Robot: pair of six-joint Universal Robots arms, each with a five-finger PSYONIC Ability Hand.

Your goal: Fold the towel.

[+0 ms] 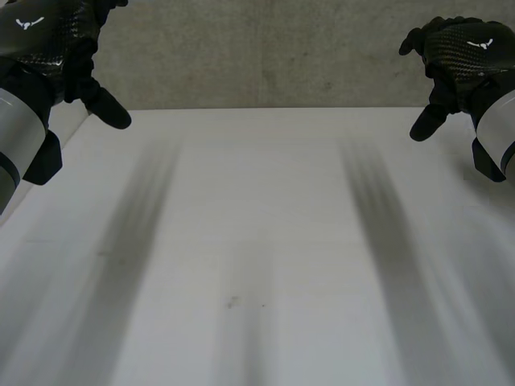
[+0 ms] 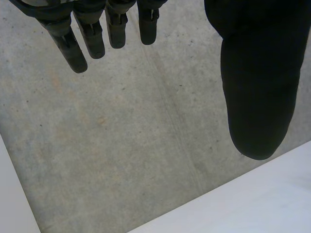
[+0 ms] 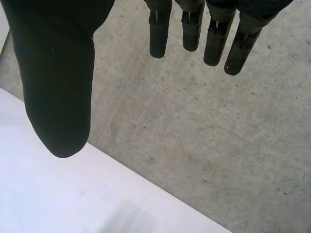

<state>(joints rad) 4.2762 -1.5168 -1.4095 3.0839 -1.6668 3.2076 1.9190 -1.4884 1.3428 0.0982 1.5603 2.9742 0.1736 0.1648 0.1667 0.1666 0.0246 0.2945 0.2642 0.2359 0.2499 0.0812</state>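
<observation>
My left hand (image 1: 48, 40) hangs raised over the far left corner of the white table (image 1: 257, 241). Its fingers (image 2: 77, 43) are straight and spread from the thumb (image 2: 257, 87), holding nothing. My right hand (image 1: 463, 52) hangs raised over the far right corner in the same way. In the right wrist view its fingers (image 3: 194, 29) are straight, apart from the thumb (image 3: 58, 82), and empty. I see no towel on the table.
Beyond the table's far edge (image 1: 257, 108) lies a grey concrete floor (image 2: 121, 145), which also lies under the right hand's fingertips (image 3: 204, 145). The tabletop's far edge shows by each thumb's tip.
</observation>
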